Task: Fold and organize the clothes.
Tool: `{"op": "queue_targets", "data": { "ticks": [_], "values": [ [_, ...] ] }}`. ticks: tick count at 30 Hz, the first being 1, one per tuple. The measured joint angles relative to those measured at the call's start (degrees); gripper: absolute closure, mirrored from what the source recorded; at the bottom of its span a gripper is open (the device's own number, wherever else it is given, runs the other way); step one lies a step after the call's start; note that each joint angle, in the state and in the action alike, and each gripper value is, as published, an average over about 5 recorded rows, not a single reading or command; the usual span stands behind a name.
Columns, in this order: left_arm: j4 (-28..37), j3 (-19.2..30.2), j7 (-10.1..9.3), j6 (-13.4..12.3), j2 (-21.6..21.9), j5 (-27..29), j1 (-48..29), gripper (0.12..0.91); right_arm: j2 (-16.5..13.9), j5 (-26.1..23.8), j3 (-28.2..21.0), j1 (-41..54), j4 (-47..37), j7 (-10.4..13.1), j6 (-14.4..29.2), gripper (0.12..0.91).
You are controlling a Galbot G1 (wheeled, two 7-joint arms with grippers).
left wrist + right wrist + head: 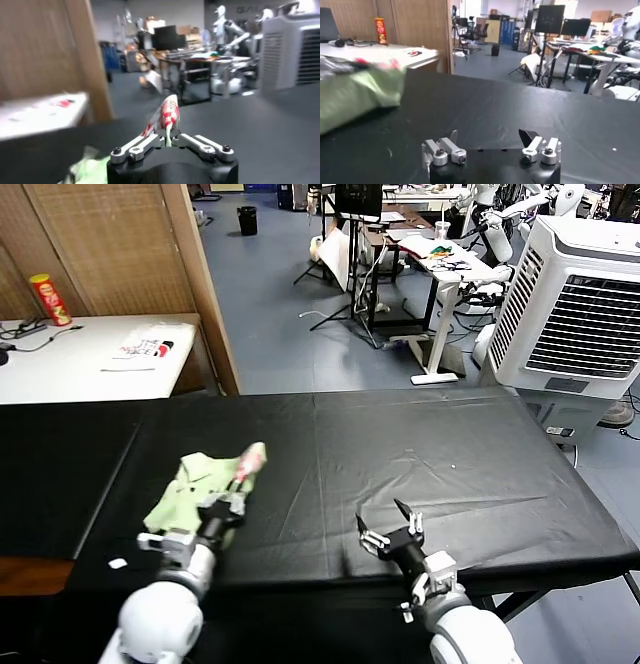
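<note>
Soft cloth like this wants a slow, level pull, and my judgement is that the step in hand is a fold: the left gripper [232,502] has its fingers pinched together on an edge of the T-shirt [200,487], with the red-and-white printed patch [168,114] standing up out of the pinch. To do it well, I would carry that held edge across the rest of the garment in a low arc, keep the cloth lightly taut so it lands flat rather than bunched, and let go only once the edge lies on the cloth beneath. The right gripper [390,534] hovers some way above the black table cover [450,454], well to the right of the T-shirt, with its fingers spread and nothing between them; it could press down the far side of the garment if the cloth starts to drag. Pale light-green, the T-shirt lies crumpled in a loose heap, not yet flat or squared, on the table cover's left part, near the front edge, and its sleeves cannot be made out in the bundle
</note>
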Motion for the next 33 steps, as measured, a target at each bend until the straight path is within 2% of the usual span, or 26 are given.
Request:
{"op": "queue_targets", "data": {
  "ticks": [6, 10, 14, 19, 25, 28, 33],
  "values": [
    [-0.7, 1.6, 3.36, -2.0, -2.0, -0.2, 0.8, 0.411, -0.8, 5.8, -1.9, 2.8, -1.5, 0.0, -2.5, 0.227],
    [-2.3, 0.9, 3.33, -3.5, -2.2, -2.4, 1.3, 0.258, 0.1, 10.8, -3.8, 5.9, -3.3, 1.3, -4.1, 0.227],
    [-2.7, -0.6, 2.48, -4.6, -2.1, -2.5, 2.3, 0.234, 2.6, 15.5, -6.2, 10.2, -6.6, 3.2, -4.8, 0.227],
    [-2.7, -2.4, 2.24, -6.7, -2.4, -1.1, 4.3, 0.232, 7.3, 21.3, -8.3, 16.5, -13.1, 6.5, -5.1, 0.227],
    [-2.7, -4.1, 2.2, -8.1, -3.1, 0.1, 6.7, 0.232, 13.0, 25.8, -9.9, 22.9, -22.0, 7.9, -5.6, 0.243],
    [-2.7, -4.9, 2.2, -8.6, -3.1, 0.3, 7.6, 0.232, 15.3, 27.2, -10.4, 25.1, -25.5, 8.1, -6.0, 0.34],
    [-2.9, -6.3, 2.21, -9.0, -3.0, 0.1, 8.5, 0.232, 17.2, 27.7, -10.8, 27.5, -29.3, 8.0, -6.4, 0.603]
  ]
}}
